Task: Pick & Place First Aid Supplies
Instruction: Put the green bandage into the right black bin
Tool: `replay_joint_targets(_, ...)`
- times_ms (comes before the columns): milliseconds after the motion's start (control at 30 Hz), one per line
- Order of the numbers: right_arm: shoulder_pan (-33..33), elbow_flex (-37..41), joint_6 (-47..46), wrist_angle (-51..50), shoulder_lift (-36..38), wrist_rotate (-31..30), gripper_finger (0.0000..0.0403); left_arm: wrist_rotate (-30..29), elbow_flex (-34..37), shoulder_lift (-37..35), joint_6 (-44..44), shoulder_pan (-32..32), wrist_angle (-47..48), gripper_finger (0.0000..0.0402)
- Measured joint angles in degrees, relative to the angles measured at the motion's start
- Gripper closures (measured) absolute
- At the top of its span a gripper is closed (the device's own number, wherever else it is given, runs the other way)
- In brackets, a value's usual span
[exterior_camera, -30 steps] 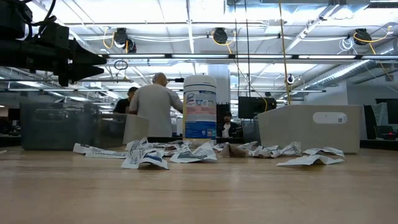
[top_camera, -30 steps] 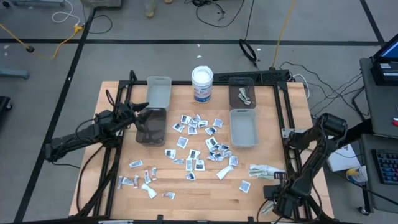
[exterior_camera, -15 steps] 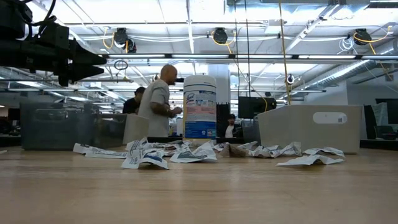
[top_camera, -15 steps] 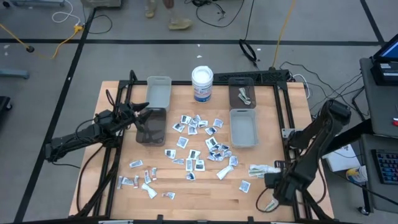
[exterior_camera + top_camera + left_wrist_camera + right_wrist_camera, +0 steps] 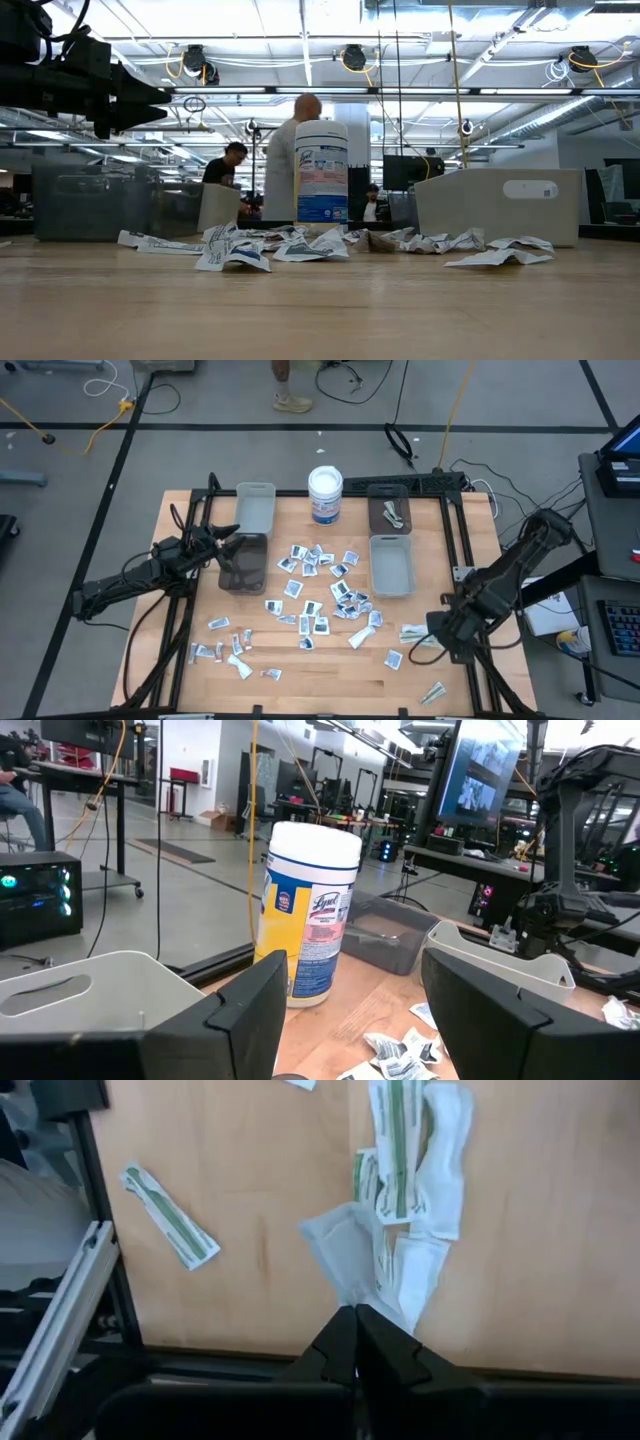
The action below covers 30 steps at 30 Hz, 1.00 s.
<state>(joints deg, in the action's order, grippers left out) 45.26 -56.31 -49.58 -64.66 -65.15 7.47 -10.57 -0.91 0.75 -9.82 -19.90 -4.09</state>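
Pick step: your right gripper (image 5: 355, 1320) has its jaws pinched shut on a pale sachet (image 5: 345, 1255), lifted above the table's (image 5: 330, 665) near-right corner. Next, carry it to a grey bin (image 5: 392, 567). Left gripper (image 5: 232, 538) hangs over the dark bin (image 5: 243, 563), jaws wide, empty.

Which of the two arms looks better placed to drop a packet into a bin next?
The right. Its gripper has its jaws shut on a pale translucent sachet above the wooden table. The left gripper, jaws open, holds nothing.
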Motion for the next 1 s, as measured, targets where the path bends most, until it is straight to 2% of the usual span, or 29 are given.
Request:
replay_joint_targets(233,-9.76,-0.03,4.12,0.39,-0.06,-3.11,0.0403,0.00,0.00,-0.02,0.00,0.00,0.00,0.0165)
replay_joint_targets(667,-37.13,-0.04,11.62,2.14,-0.06,-3.14,0.0403,0.00,0.00,0.00,0.00,0.00,-0.01,0.0165)
replay_joint_targets(1000,-57.49,-0.04,12.80,5.10,-0.06,-3.18,0.0403,0.00,0.00,-0.02,0.00,0.00,0.00,0.0165)
